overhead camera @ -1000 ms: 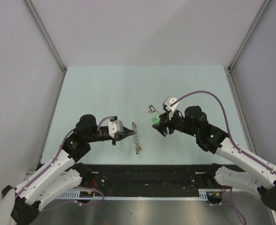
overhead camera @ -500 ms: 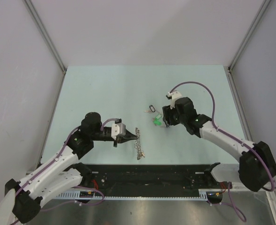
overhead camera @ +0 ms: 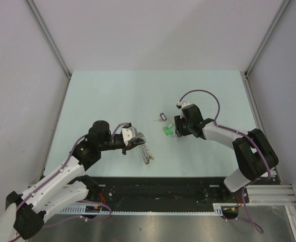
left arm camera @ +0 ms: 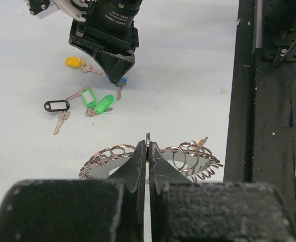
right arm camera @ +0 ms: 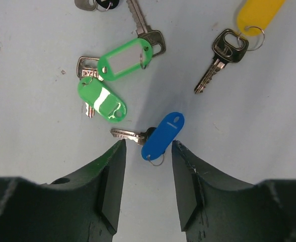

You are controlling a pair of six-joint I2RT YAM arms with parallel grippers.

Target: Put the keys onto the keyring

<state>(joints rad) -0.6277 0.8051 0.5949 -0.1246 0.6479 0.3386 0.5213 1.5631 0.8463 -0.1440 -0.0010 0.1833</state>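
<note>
The keyring (left arm camera: 105, 154), a large silver ring with a coiled rim, stands on edge in front of my left gripper (left arm camera: 148, 143), which is shut on its rim. It also shows in the top view (overhead camera: 144, 147), with the left gripper (overhead camera: 137, 142) at its left. A small orange bit (left arm camera: 202, 140) hangs at the ring's right end. My right gripper (right arm camera: 148, 146) is open, pointing down, and straddles the blue key (right arm camera: 163, 135) on the table. Two green keys (right arm camera: 101, 100) lie just beyond to its left, a yellow key (right arm camera: 259, 12) to the far right and a black key (left arm camera: 56, 106) further off.
The pale green table mat (overhead camera: 113, 101) is bounded by grey walls on three sides. A black rail (left arm camera: 269, 101) runs along the near edge, close to the right of the keyring. The right gripper's body (left arm camera: 107, 35) stands over the keys.
My left gripper has kept hold of the keyring, which now stands raised. My right gripper has swung to the keys and lowered over the blue one.
</note>
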